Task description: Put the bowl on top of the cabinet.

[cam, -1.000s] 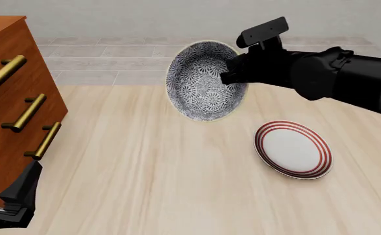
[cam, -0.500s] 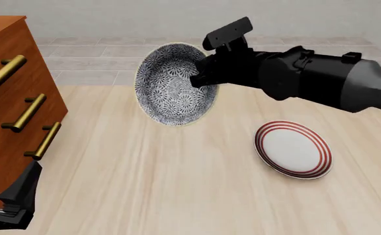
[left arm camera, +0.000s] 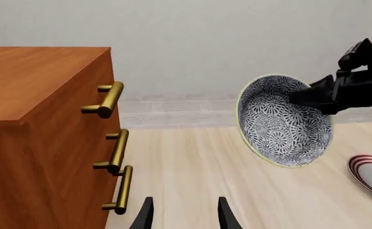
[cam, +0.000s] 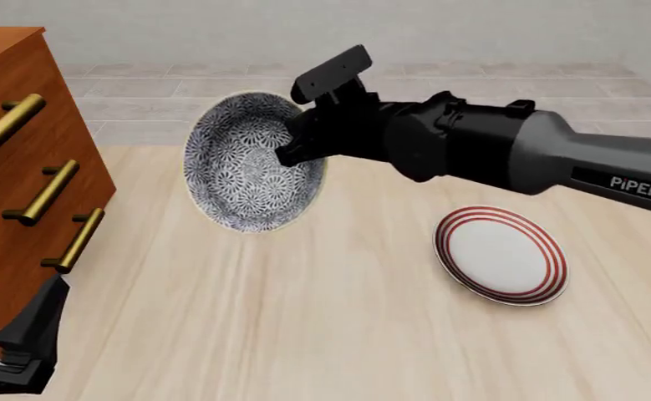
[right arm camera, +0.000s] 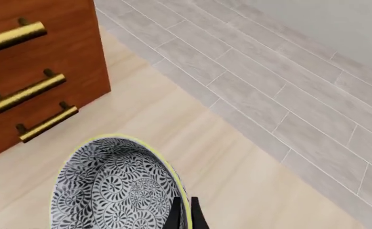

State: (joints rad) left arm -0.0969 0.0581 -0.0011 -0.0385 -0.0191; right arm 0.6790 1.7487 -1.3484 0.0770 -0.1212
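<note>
While my right jaws (cam: 294, 149) pinch the bowl (cam: 249, 163) by its rim, tilted, the cabinet (cam: 18, 167) top lies left and higher; left jaws (left arm camera: 182, 214) idle, parted.

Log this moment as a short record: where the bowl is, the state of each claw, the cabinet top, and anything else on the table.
bowl: blue-and-white bowl, off the table, tipped on its side, inside facing the camera
right claw: shut on the bowl's rim
left claw: open, holding nothing, low beside the cabinet
cabinet: left of the bowl, apart from it; visible part of its top bare
other: red-ringed plate lying on the table
</note>
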